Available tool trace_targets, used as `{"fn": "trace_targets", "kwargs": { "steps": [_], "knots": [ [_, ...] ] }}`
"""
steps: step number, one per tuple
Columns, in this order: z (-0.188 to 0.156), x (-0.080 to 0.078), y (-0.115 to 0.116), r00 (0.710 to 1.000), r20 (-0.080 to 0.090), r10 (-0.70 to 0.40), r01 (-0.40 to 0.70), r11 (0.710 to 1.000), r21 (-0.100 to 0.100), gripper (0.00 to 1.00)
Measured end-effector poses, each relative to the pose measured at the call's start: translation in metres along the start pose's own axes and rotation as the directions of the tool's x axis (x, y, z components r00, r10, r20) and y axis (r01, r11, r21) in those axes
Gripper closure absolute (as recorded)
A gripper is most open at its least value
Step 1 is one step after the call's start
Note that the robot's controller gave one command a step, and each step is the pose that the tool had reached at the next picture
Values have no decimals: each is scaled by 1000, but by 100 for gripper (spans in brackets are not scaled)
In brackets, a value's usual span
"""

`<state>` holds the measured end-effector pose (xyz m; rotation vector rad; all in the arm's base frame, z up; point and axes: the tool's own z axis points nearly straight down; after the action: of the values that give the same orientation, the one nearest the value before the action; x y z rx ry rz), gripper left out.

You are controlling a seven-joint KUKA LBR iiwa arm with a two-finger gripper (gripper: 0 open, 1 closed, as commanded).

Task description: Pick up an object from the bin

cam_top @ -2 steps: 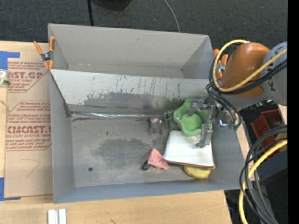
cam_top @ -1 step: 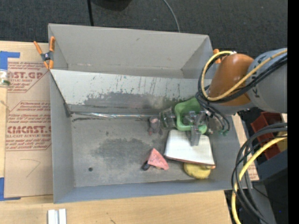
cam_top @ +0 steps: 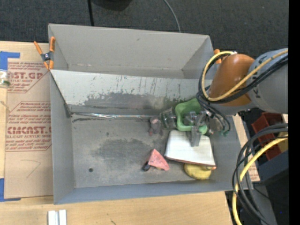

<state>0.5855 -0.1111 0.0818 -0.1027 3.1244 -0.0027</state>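
My gripper (cam_top: 195, 139) is low in the bin's right part, its tip on or just above the upper edge of a flat white pad (cam_top: 186, 151) with a dark red rim. Just behind and left of the gripper lies a green plastic thing (cam_top: 183, 111), partly hidden by it. A yellow rounded thing (cam_top: 198, 172) pokes out from under the pad's front edge. Whether anything is between the fingers is hidden.
A pink triangular piece (cam_top: 158, 160) lies left of the pad, with a small dark bit at its left corner. A small grey-pink thing (cam_top: 153, 124) stands near the back wall's foot. The arm with its orange cover and yellow cables hangs over the bin's right rim.
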Motion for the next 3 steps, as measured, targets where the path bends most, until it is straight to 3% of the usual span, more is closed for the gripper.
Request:
{"fn": "trace_targets", "kwargs": {
  "steps": [2,3],
  "knots": [
    [-69,-3,-1,1000,4,-19,19,1000,2,100],
    [-187,-7,-11,997,1,-74,74,997,1,100]
  ]
}}
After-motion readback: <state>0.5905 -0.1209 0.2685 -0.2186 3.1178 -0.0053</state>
